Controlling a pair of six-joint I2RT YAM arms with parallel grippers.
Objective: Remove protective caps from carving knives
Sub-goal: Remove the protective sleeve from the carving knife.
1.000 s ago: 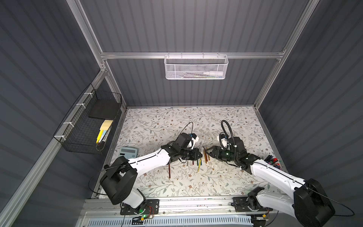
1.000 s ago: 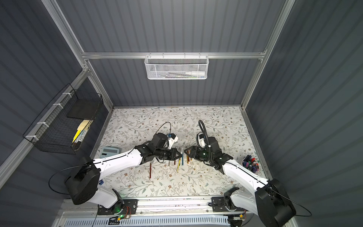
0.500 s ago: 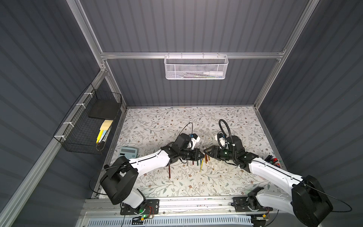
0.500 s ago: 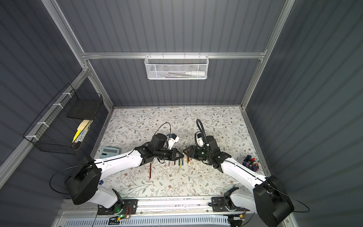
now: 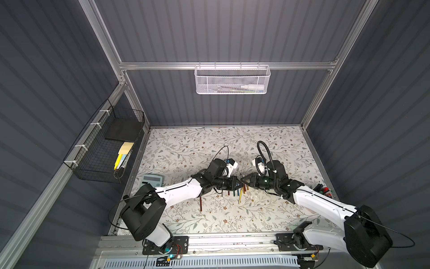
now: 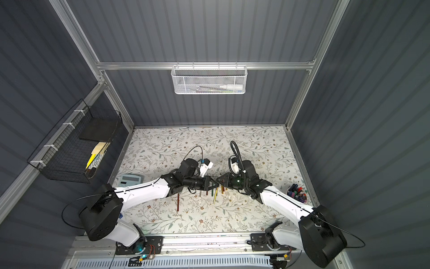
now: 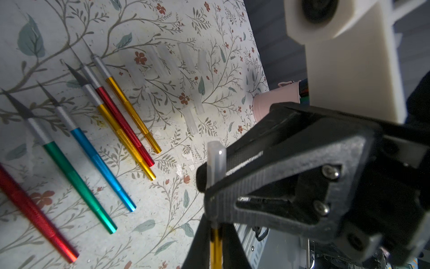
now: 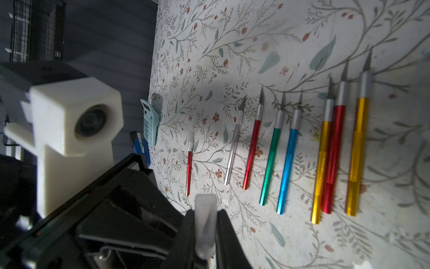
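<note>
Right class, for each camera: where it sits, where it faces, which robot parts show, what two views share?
Both top views: high above the front, facing down at the floral-patterned table; white left arm and right arm show.
Left wrist: on the left arm, facing the row of metallic-handled carving knives; left fingers show, shut on a gold-handled knife.
Right wrist: on the right arm, facing that row; right fingers show, shut on the clear plastic protective cap.
Shared: both wrist views show cap and row.
</note>
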